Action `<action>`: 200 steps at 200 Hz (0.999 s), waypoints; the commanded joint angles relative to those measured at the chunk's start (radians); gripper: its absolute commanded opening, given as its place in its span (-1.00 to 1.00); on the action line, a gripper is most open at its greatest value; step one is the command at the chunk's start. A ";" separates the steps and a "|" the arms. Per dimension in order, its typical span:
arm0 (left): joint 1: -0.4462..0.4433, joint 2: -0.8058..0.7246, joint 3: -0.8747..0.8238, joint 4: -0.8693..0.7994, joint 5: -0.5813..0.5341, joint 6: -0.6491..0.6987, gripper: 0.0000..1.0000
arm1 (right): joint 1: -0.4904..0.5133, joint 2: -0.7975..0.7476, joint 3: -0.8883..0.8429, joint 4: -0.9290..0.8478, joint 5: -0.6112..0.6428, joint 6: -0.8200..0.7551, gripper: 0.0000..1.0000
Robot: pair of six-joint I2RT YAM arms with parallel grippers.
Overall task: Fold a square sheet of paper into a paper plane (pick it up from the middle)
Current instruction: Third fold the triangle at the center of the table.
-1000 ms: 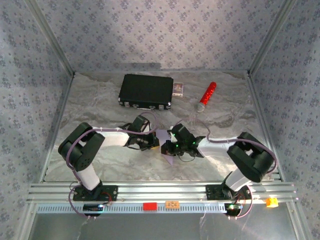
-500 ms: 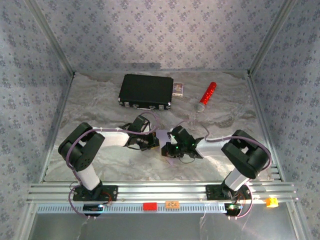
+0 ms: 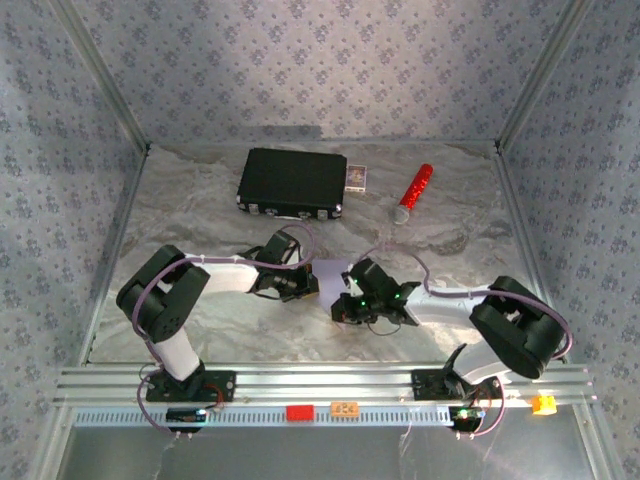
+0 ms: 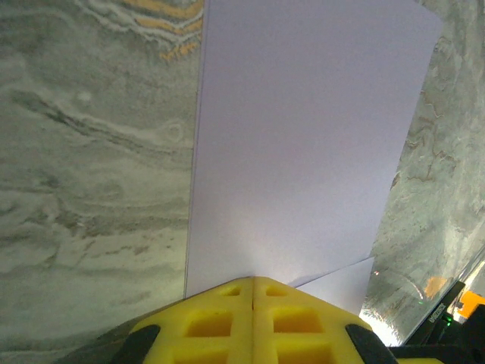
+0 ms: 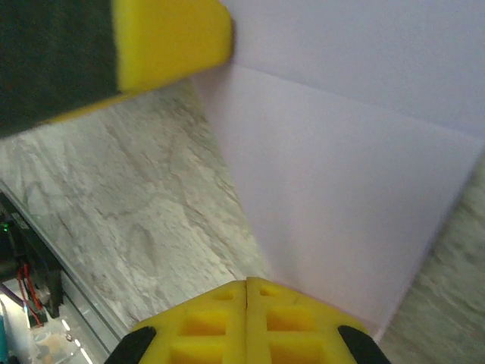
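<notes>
Shut tight on both sides: left gripper (image 4: pixel 252 282) and right gripper (image 5: pixel 246 284), tips touching opposite edges of the square sheet of paper (image 3: pixel 330 271) mid-table (image 3: pixel 450 230). Lies flat, folded double, long axis running straight away from the left tips, crease crossing ahead of the right. Cannot tell whether either pinches it.
</notes>
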 commanded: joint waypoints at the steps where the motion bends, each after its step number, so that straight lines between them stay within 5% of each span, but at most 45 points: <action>1: 0.004 0.039 -0.029 -0.066 -0.036 0.024 -1.00 | -0.007 0.044 0.097 -0.012 -0.010 -0.037 -0.89; 57: 0.004 0.040 -0.032 -0.062 -0.040 0.022 -1.00 | -0.019 0.195 0.139 -0.003 -0.073 -0.081 -0.82; 152: 0.003 0.042 -0.044 -0.055 -0.059 0.004 -1.00 | -0.013 -0.096 -0.173 -0.009 -0.057 -0.044 -0.77; 200: 0.004 0.032 -0.055 -0.041 -0.069 -0.015 -1.00 | -0.021 -0.182 -0.190 -0.071 -0.038 -0.041 -0.77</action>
